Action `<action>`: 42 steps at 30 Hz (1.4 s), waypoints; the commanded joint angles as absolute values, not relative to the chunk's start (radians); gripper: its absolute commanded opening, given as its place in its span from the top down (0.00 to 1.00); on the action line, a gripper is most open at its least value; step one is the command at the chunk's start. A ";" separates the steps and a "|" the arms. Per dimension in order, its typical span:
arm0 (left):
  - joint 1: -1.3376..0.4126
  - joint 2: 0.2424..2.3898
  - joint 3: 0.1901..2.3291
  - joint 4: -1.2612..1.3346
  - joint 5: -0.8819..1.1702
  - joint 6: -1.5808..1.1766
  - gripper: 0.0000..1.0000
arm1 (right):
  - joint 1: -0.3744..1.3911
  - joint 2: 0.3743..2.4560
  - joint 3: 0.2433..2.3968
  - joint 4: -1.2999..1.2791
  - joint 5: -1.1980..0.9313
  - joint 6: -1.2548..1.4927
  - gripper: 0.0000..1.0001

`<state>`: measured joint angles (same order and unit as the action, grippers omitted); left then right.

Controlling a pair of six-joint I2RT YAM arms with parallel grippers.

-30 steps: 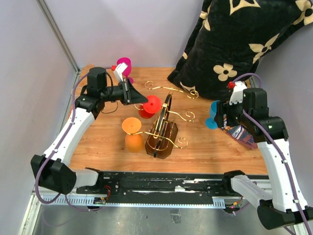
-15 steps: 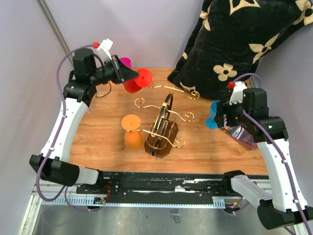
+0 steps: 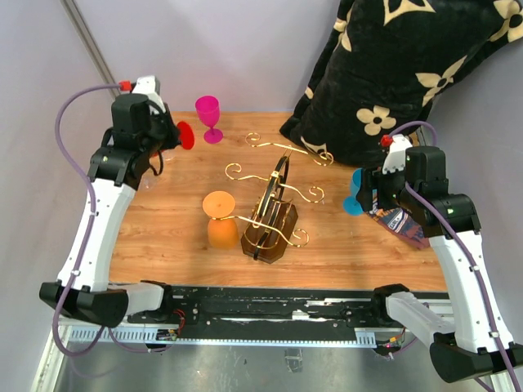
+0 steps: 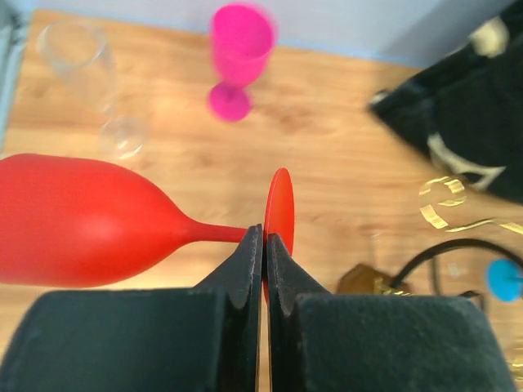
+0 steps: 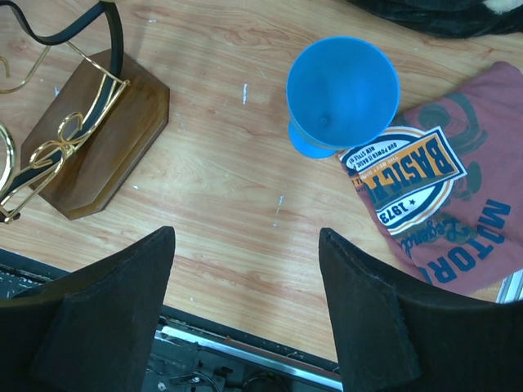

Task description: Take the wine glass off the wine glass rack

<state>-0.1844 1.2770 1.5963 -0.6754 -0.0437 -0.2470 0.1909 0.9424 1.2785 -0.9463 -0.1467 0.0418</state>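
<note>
Left fingers (image 4: 249, 265) clamping red wine glass (image 4: 82, 220) stem, bowl visible only from wrist, right fingers (image 5: 114, 310) spread, empty

The wine glass rack (image 3: 274, 216) stands mid-way on the surface (image 3: 172, 237), a hanging glass (image 3: 221, 222) on its left arm, a standing glass (image 3: 209, 117) behind it at the far edge, a third glass (image 3: 356, 192) to its right beside a folded shirt (image 3: 400, 222), a blanket (image 3: 392, 73) far right, and the left claw (image 4: 264, 237) holding the wine glass (image 4: 82, 220) far left.
</note>
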 commanded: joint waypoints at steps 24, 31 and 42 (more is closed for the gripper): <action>-0.361 1.344 1.199 -1.086 -0.938 -0.468 0.99 | 0.200 0.921 1.241 -0.860 -0.270 0.026 0.28; -0.360 1.453 1.182 -1.121 -0.927 -0.547 1.00 | 0.199 0.901 1.233 -0.869 -0.292 -0.001 0.27; -0.333 1.589 1.218 -1.134 -0.882 -0.575 0.99 | 0.200 0.882 1.217 -0.867 -0.304 -0.014 0.27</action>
